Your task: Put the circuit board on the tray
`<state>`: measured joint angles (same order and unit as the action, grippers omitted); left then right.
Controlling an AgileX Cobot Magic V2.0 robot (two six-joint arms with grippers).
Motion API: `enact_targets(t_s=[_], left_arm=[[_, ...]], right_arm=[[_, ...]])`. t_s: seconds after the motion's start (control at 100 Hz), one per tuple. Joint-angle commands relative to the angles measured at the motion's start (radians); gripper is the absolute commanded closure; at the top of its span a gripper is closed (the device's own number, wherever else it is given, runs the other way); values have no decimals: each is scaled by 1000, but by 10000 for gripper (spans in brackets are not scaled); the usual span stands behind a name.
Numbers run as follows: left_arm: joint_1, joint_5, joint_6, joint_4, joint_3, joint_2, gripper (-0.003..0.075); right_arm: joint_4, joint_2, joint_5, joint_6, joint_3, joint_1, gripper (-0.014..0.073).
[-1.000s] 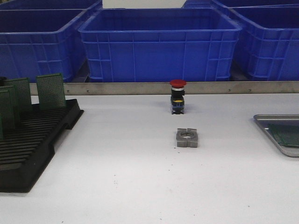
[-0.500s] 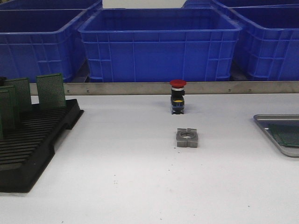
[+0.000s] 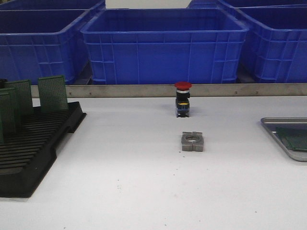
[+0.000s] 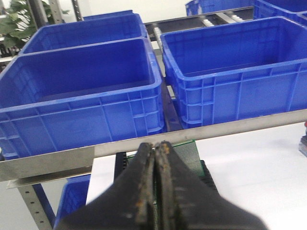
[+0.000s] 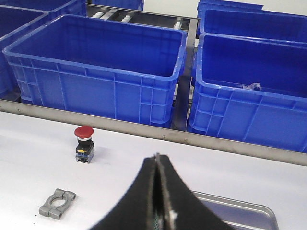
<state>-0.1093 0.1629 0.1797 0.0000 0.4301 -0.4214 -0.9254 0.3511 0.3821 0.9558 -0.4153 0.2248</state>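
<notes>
The silver-grey tray (image 3: 276, 120) sits at the right edge of the table, and a green circuit board (image 3: 293, 139) lies flat in it. More green circuit boards (image 3: 52, 93) stand upright in a black slotted rack (image 3: 33, 143) at the left. Neither gripper shows in the front view. My left gripper (image 4: 156, 146) is shut above the rack (image 4: 120, 162), with one standing board (image 4: 189, 153) just beyond its tips. My right gripper (image 5: 156, 157) is shut above the table, beside the tray (image 5: 240, 207). A sliver of green shows through each gripper's narrow finger gap.
A red-capped push button (image 3: 182, 99) stands mid-table at the back. In front of it lies a grey metal clamp ring (image 3: 192, 142). Big blue bins (image 3: 163, 45) line the far side behind a metal rail.
Nothing on the table has moved. Only the shading of the board in the tray varies slightly between frames.
</notes>
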Motion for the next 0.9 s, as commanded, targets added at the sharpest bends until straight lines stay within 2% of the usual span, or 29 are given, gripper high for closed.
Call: enact_targets(t_s=[0.0, 0.29, 0.49, 0.89], left_arm=[[1, -119, -55, 57, -27, 56, 739], [3, -137, -57, 104, -264, 288, 738], [3, -139, -126, 163, -374, 418, 739], [58, -225, -132, 148, -474, 458, 739]], right_arm=[[-28, 5, -58, 11, -26, -2, 662], [-28, 5, -58, 11, -26, -2, 662], [-28, 5, -58, 11, -26, -2, 662], [-28, 5, -57, 11, -26, -2, 662]])
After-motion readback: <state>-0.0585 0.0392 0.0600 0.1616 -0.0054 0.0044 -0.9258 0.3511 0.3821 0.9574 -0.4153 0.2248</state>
